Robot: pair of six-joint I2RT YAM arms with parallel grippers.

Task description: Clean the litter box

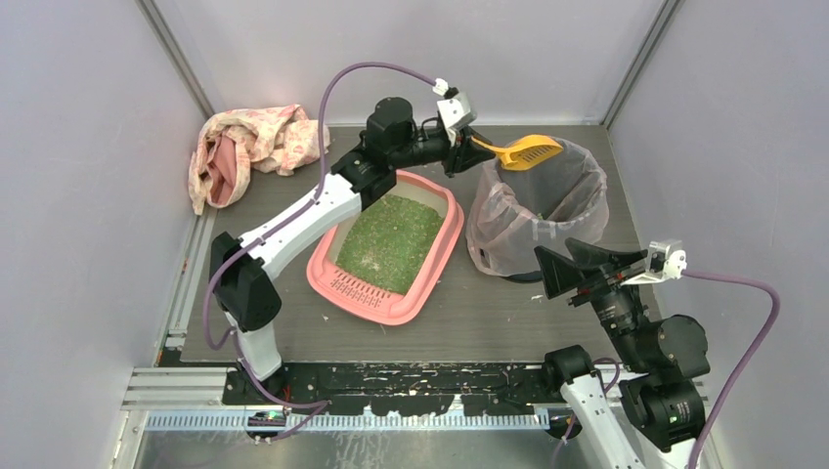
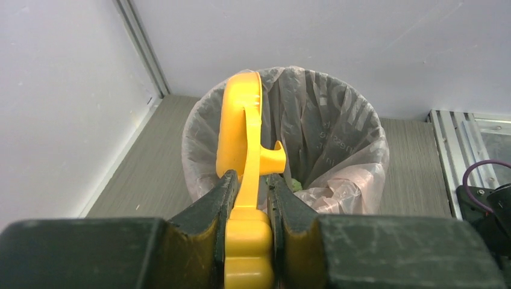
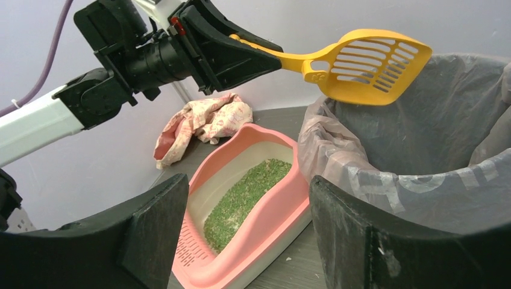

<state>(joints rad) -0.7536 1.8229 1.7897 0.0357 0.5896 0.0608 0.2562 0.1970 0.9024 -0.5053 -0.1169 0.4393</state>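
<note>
Observer: Position and heading of the litter box (image 1: 440, 254)?

Me: Flat on the table (image 1: 489, 327), about mid-surface, just left of the bag-lined bin (image 1: 489, 230), a narrow gap between them. Long axis diagonal. Slotted grate lip (image 1: 357, 286) is the near end, pointing toward my bases and a little left. Opposite end points away and right, under my left wrist. Green granules (image 1: 391, 239) cover the floor.

Observer: Pincers?

Me: Left pincer (image 1: 469, 145) clamped hard on the handle of the yellow scoop (image 1: 528, 151), both fingers pressed to it. Handle runs out rightward and the slotted head hangs over the bin's far-left rim. Right pincer (image 1: 555, 262) spread wide, gripping nothing. It sits high at the bin's near side, fingers aimed left toward the tray. Contact with the bag: cannot tell.

Observer: Surface, room?

Me: Grey wood-grain tabletop, a few pale crumbs beyond the grate end. Pale plain walls on three sides, metal strips in both far corners. Crumpled pink-and-cream floral cloth (image 1: 249, 147) lies in the far-left corner. Slotted aluminium rail (image 1: 391, 420) runs along the near edge.
</note>
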